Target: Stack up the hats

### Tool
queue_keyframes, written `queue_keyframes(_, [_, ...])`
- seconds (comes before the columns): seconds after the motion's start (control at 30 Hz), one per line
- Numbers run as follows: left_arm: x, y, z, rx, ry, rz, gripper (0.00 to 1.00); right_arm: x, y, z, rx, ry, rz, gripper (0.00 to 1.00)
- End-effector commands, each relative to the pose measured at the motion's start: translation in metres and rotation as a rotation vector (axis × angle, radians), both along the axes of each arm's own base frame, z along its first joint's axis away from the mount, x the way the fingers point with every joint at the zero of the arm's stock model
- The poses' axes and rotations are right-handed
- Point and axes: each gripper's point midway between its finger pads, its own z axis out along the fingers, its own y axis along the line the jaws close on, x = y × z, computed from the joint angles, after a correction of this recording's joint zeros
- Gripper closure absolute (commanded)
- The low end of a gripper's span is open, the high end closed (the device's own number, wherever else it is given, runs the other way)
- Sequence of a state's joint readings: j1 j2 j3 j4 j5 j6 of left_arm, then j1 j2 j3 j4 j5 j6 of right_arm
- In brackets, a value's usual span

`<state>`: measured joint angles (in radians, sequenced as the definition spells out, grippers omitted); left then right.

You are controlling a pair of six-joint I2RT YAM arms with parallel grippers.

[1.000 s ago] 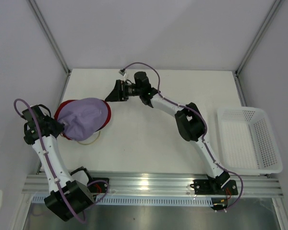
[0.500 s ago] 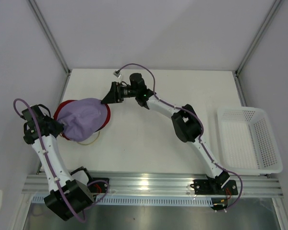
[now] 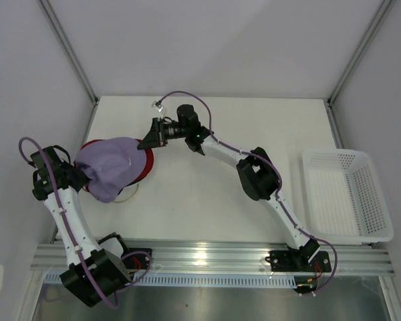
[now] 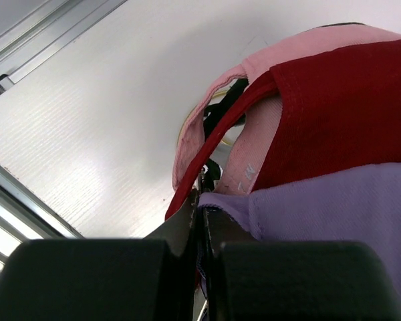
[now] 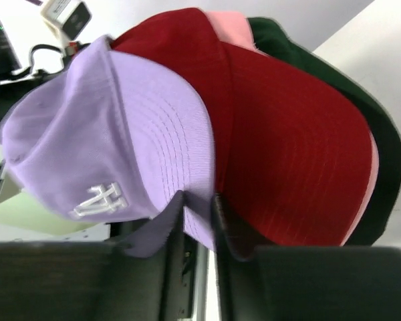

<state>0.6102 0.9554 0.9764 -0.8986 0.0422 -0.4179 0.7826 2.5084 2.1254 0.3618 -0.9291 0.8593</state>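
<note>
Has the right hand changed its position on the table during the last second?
Yes. The right hand has moved left, farther from the white basket and closer to the lavender hat.

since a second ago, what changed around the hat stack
The right gripper swung left to the stack, jaws narrowing at the brim of the lavender cap, which bunched leftward. The left gripper stays shut on that cap's back; the red cap and white mesh basket are unmoved.
</note>
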Motion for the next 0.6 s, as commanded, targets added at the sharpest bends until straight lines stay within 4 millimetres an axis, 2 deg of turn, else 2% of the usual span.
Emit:
queue_keyframes(0.0, [-0.002, 0.003, -0.001, 0.004, 0.013, 0.005, 0.96, -0.018, 0.005, 0.012, 0.040, -0.022, 0.051, 0.83])
queue_keyframes(0.07, [-0.002, 0.003, -0.001, 0.002, 0.012, 0.005, 0.96, -0.015, 0.005, 0.006, 0.021, -0.006, 0.037, 1.00])
queue_keyframes(0.13, [-0.002, 0.004, 0.001, 0.006, 0.005, 0.006, 0.96, -0.014, 0.006, 0.001, -0.003, 0.012, 0.028, 1.00])
queue_keyframes(0.23, [-0.002, 0.004, 0.007, 0.013, -0.006, 0.012, 0.96, -0.002, 0.003, -0.003, -0.035, 0.058, -0.028, 1.00])
queue_keyframes(0.4, [0.000, 0.002, 0.032, 0.036, -0.059, 0.010, 0.94, 0.011, -0.004, 0.007, -0.040, 0.197, -0.068, 1.00])
queue_keyframes(0.47, [0.002, 0.001, 0.043, 0.040, -0.084, 0.002, 0.93, 0.015, -0.006, 0.016, -0.018, 0.236, -0.069, 1.00])
queue_keyframes(0.5, [0.002, 0.000, 0.047, 0.040, -0.090, -0.003, 0.93, 0.018, -0.007, 0.016, -0.034, 0.324, -0.074, 1.00])
queue_keyframes(0.57, [0.002, -0.001, 0.051, 0.040, -0.098, -0.008, 0.92, 0.027, -0.014, 0.016, -0.009, 0.393, -0.058, 1.00])
